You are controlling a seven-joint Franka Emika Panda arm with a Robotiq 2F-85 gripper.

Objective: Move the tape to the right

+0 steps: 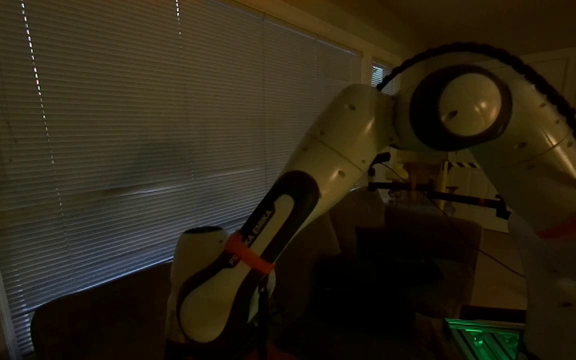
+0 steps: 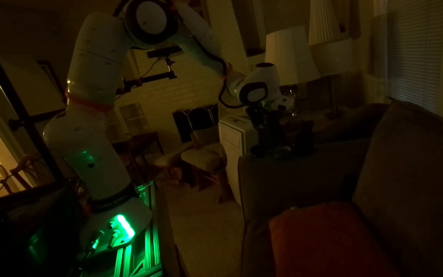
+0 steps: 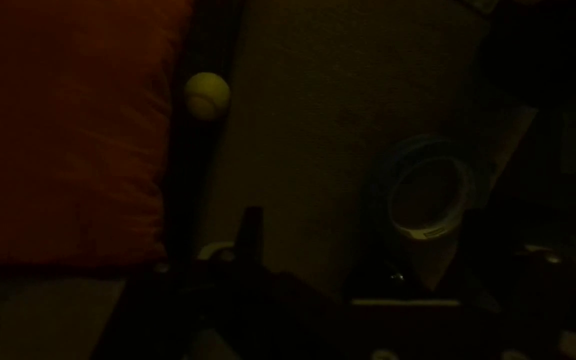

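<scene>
The tape [image 3: 423, 233] is a dark roll with a pale inner core. In the wrist view it lies on the brown sofa arm [image 3: 308, 115], right of the middle. My gripper [image 3: 364, 215] is open, its dark fingers wide apart. The tape shows between the fingertips, closer to the right finger, and nothing is visibly held. Whether the fingers are level with the tape is too dark to tell. In an exterior view the hand is over the sofa arm [image 2: 302, 161], where a dim round shape shows beneath it. In the remaining exterior view the fingers and tape are not visible.
A yellowish ball [image 3: 207, 96] sits in the gap beside an orange cushion [image 3: 68, 125], which also shows in an exterior view [image 2: 321, 238]. A dark round object [image 3: 543, 50] is at the wrist view's upper right. Lamps [image 2: 288, 54] and a white cabinet [image 2: 231, 138] stand beyond the sofa.
</scene>
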